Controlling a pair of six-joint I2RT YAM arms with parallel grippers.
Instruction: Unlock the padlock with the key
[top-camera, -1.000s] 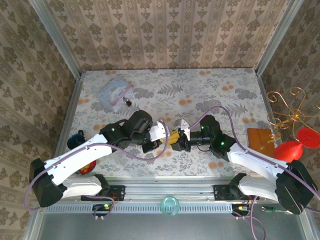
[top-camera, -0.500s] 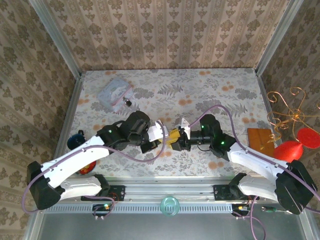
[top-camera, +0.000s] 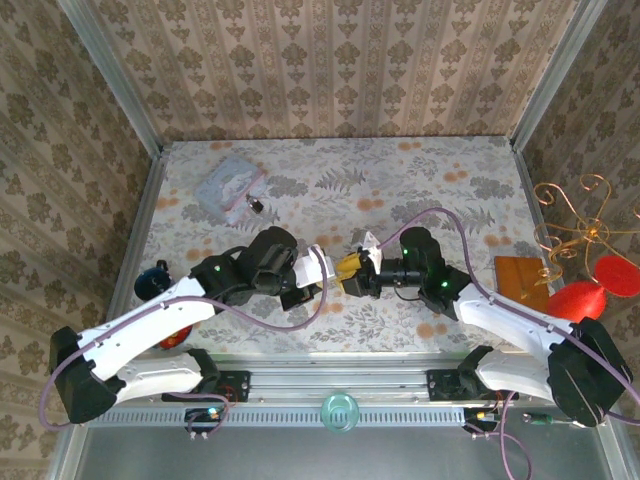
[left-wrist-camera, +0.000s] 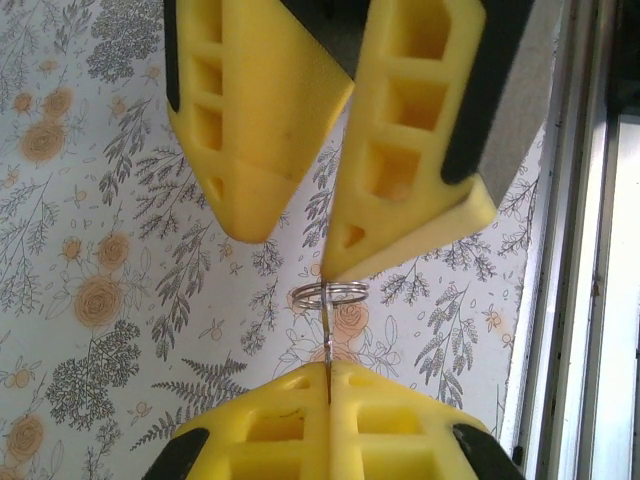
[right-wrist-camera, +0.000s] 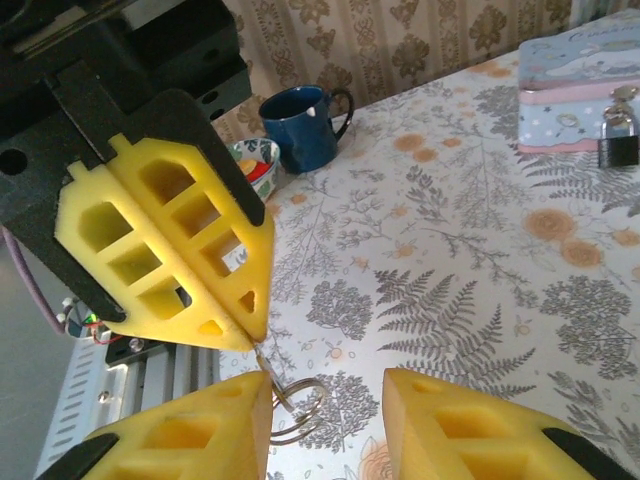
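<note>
A: Top view: padlock (top-camera: 256, 205), dark-bodied with a silvery shackle, is found on the desk (top-camera: 450, 170) by the pouch (top-camera: 228, 185), far left.
B: Left wrist: key (left-wrist-camera: 328, 345) is pinched tight in the left gripper (left-wrist-camera: 328, 385).
A: Right wrist: right gripper (right-wrist-camera: 325, 400) is held parted and empty around the key's ring (right-wrist-camera: 297, 408). A square closing seems advisable before release.

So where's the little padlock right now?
In the top view, the padlock lies at the far left of the table, right beside the bluish pouch.
</note>
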